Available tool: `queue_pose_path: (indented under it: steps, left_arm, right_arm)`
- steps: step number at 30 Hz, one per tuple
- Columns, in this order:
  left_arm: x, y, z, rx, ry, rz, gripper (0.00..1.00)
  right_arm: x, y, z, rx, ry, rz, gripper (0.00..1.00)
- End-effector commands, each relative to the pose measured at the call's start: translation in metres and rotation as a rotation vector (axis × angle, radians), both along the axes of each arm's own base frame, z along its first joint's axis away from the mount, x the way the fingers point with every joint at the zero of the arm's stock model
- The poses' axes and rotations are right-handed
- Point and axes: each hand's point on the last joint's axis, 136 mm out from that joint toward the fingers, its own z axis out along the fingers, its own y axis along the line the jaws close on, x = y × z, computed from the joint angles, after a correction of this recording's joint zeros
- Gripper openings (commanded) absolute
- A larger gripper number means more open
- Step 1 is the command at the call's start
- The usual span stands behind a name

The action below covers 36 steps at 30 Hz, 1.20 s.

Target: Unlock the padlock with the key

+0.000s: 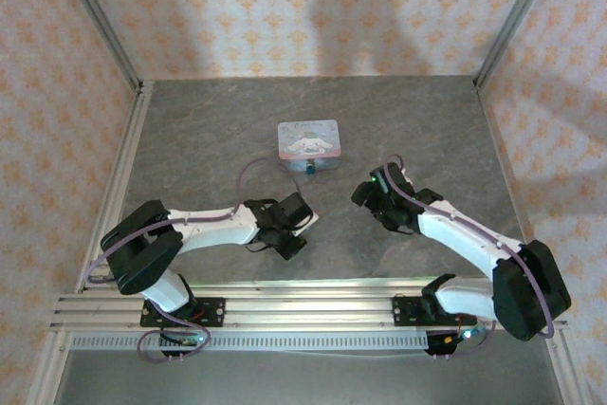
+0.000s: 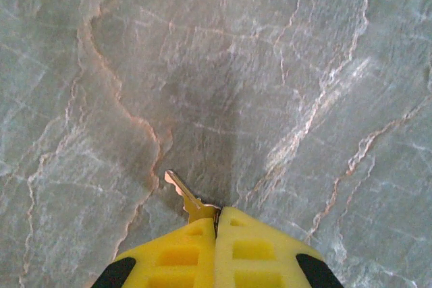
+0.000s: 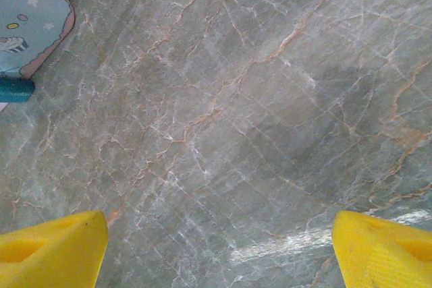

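Observation:
My left gripper (image 2: 217, 219) is shut on the key (image 2: 179, 192). The yellow fingertips pinch the key's head, and its thin pale blade sticks out to the upper left, just above the grey stone tabletop. From above, the left gripper (image 1: 287, 232) sits near the table's front middle. The padlock (image 1: 310, 169), tiny and dark blue, lies against the front edge of the pale blue tin (image 1: 308, 144). It also shows as a teal stub (image 3: 15, 89) at the left edge of the right wrist view. My right gripper (image 3: 219, 254) hangs wide open over bare table, right of the padlock.
The pale blue tin (image 3: 30, 18) with a cartoon figure stands at the table's middle. Patterned walls with metal corner posts (image 1: 114, 45) enclose the table on three sides. A metal rail (image 1: 303, 310) runs along the near edge.

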Motion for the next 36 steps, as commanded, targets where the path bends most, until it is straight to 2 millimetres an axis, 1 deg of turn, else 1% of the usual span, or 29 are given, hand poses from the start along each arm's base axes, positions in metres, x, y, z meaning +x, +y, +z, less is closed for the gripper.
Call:
queue_pose_path:
  steps: [1, 7, 14, 15, 20, 26, 29, 33, 36]
  left_arm:
    - [0.001, 0.006, 0.003, -0.01, -0.015, 0.011, 0.0]
    - [0.002, 0.005, 0.011, -0.045, -0.052, -0.003, 0.0]
    - [0.007, 0.005, 0.027, -0.101, -0.138, -0.021, 0.0]
    - [0.007, 0.005, 0.029, -0.108, -0.15, -0.024, 0.0]
    - [0.008, 0.004, 0.042, -0.141, -0.216, -0.075, 0.0]
    - [0.003, -0.005, 0.062, -0.201, -0.287, -0.186, 0.0]
    - [0.004, -0.007, 0.071, -0.198, -0.338, -0.249, 0.0]
    - [0.006, -0.011, 0.087, -0.204, -0.411, -0.344, 0.0]
    - [0.005, -0.016, 0.095, -0.218, -0.443, -0.409, 0.0]
  right_arm:
    - [0.0, 0.004, 0.002, 0.04, -0.011, -0.016, 0.86]
    - [0.0, 0.01, 0.002, 0.08, -0.011, -0.014, 0.86]
    - [0.002, 0.018, 0.008, 0.125, -0.012, -0.007, 0.86]
    - [0.003, 0.02, 0.017, 0.148, -0.038, -0.005, 0.86]
    - [0.002, 0.026, 0.028, 0.194, -0.049, 0.013, 0.86]
    - [-0.002, 0.036, 0.05, 0.243, -0.062, 0.066, 0.86]
    - [-0.005, 0.039, 0.059, 0.265, -0.067, 0.083, 0.85]
    - [-0.007, 0.046, 0.066, 0.302, -0.064, 0.111, 0.81]
    - [-0.009, 0.055, 0.07, 0.34, -0.048, 0.149, 0.78]
